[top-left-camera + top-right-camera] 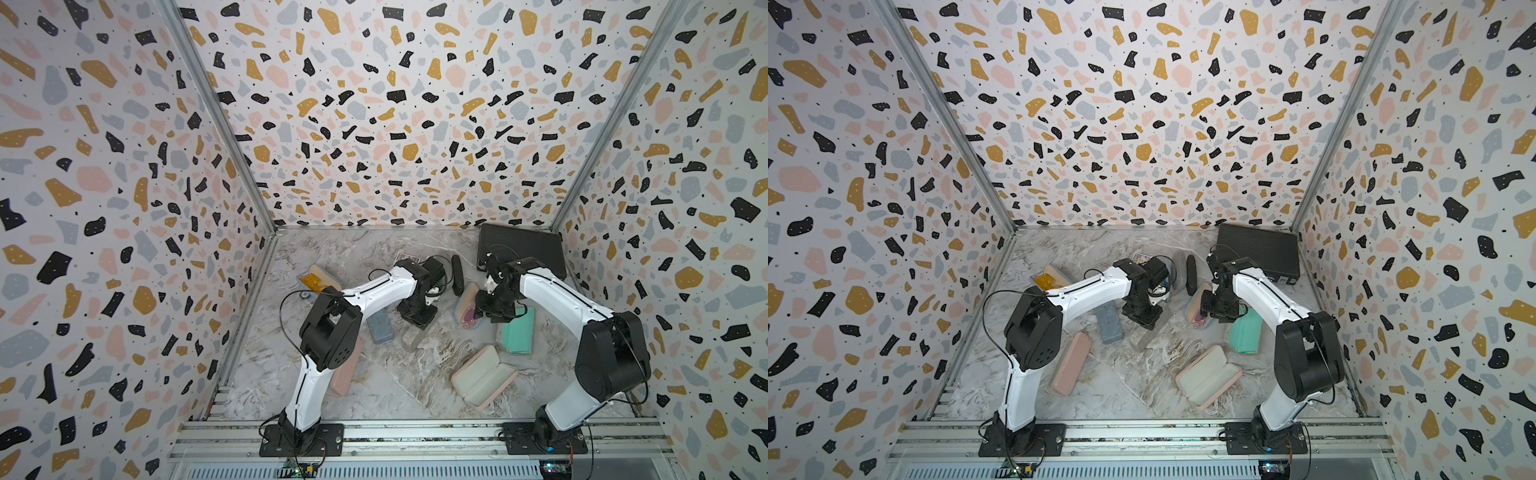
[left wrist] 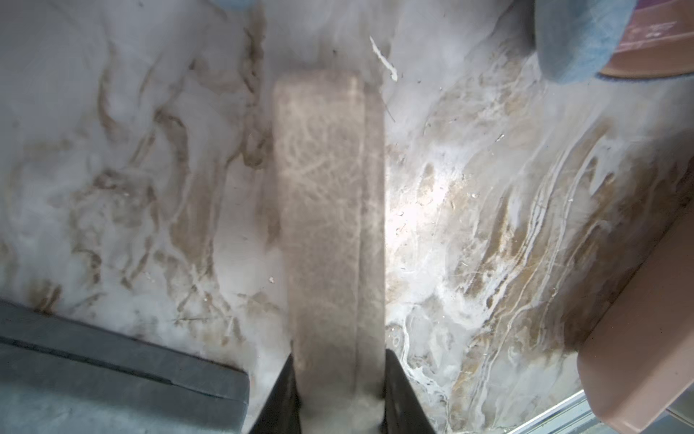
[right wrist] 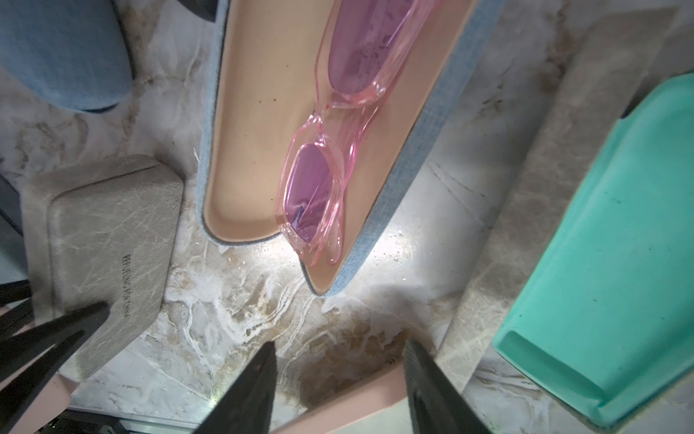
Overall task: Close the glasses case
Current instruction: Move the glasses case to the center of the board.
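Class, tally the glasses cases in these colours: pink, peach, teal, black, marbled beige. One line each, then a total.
Pink cases: 2
Peach cases: 2
Teal case: 1
Black case: 1
Marbled beige case: 1
Total: 7

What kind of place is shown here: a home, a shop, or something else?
Probably a robot test cell, not a home: printed terrazzo-pattern wall panels in a metal frame enclose a marble-pattern tabletop, and two white-and-black robot arms are bolted to an aluminium rail.

Robot lab test cell, terrazzo-print walls (image 1: 374, 104) boxing in a marble-look tabletop (image 1: 415, 374), aluminium rails (image 1: 415, 434) along the front edge, left arm (image 1: 374, 286) and right arm (image 1: 557, 295) bolted onto them.
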Controlling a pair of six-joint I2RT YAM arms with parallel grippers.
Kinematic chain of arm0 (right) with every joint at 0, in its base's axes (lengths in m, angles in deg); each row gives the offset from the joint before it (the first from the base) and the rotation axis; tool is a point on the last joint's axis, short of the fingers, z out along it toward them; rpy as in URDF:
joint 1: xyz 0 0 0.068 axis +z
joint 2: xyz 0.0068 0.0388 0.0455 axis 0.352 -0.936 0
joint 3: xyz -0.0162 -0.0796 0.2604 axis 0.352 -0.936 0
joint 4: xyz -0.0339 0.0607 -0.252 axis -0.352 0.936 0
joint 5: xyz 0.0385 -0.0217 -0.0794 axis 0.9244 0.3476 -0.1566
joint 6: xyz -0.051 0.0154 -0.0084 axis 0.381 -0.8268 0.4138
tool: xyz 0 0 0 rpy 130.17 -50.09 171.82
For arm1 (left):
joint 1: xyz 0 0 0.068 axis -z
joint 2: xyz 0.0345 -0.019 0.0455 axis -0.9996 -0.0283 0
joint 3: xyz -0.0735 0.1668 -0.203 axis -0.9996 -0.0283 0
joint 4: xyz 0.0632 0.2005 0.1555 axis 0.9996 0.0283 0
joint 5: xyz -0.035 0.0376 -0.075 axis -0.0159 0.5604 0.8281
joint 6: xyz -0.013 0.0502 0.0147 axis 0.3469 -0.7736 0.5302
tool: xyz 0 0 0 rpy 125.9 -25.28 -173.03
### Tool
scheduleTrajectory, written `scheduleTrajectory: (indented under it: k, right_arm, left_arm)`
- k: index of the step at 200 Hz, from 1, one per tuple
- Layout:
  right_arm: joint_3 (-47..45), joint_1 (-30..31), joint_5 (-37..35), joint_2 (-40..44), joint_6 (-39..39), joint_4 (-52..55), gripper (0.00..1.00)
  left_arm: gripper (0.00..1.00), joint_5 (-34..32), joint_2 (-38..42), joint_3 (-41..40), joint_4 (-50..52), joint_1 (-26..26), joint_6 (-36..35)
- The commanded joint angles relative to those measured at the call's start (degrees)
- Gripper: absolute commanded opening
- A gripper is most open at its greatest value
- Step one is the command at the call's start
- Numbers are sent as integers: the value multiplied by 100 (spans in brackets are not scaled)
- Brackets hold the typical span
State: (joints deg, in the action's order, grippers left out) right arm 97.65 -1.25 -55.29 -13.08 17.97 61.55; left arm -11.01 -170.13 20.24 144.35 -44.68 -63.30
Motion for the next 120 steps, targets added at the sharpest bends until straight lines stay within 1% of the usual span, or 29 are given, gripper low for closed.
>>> scheduleTrajectory:
  k: [1, 17, 51, 65, 73, 89, 110, 120]
  right_arm:
    - [-40, -19, 118, 220, -8, 21, 56]
    - [-32, -19, 98, 192, -8, 35, 56]
    - [36, -19, -165, 58, -8, 140, 55]
    - [64, -19, -234, -38, -17, 139, 48]
    - [82, -19, -245, -103, -17, 131, 47]
    - [85, -19, -266, -205, -55, 26, 46]
    - [114, -19, -281, -313, -121, -84, 46]
    - [139, -19, -311, -349, -131, -102, 46]
  left_arm:
    - [15, -507, 71, -257, 54, -171, 236]
    - [13, -578, 177, -341, 58, -358, 399]
    - [13, -580, 424, -617, 45, -887, 598]
    - [13, -689, 468, -691, 36, -1004, 649]
    - [13, -755, 477, -719, 27, -1055, 721]
    - [13, -804, 493, -790, 16, -1195, 955]
    - [13, -677, 507, -899, -50, -1369, 1126]
    - [16, -646, 517, -932, -68, -1404, 1150]
